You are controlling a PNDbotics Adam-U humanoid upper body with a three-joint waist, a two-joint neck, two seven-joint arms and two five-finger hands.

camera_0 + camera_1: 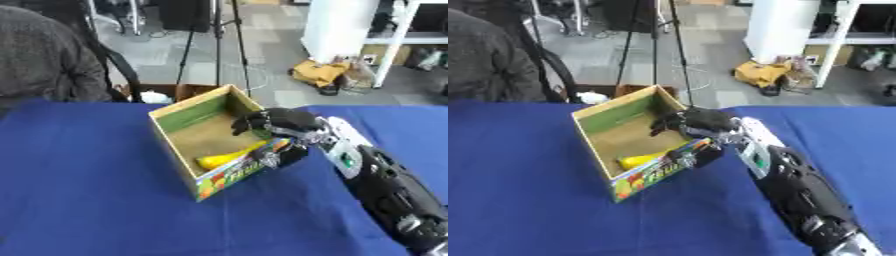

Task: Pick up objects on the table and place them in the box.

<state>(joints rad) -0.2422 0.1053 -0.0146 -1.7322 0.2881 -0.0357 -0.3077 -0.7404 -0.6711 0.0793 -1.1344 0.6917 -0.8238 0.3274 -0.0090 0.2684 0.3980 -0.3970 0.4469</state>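
Observation:
A cardboard box [171, 134] with a green inner wall and a printed front stands tilted on the blue table [87, 190]. A yellow banana-shaped object [226, 157] lies on the box floor against the front wall. My right hand [284, 125] hangs over the box's right rim. Its fingers [668, 123] droop, relaxed, over the inside, and its thumb [282, 157] sits outside by the front right corner. Nothing shows between the fingers. The banana's right end lies just under the hand. My left hand shows in no view.
My right forearm [385, 190] runs from the lower right corner across the table. A person in a grey top [39, 60] sits at the far left edge. Behind the table are tripod legs [219, 45], a second brown box and floor clutter.

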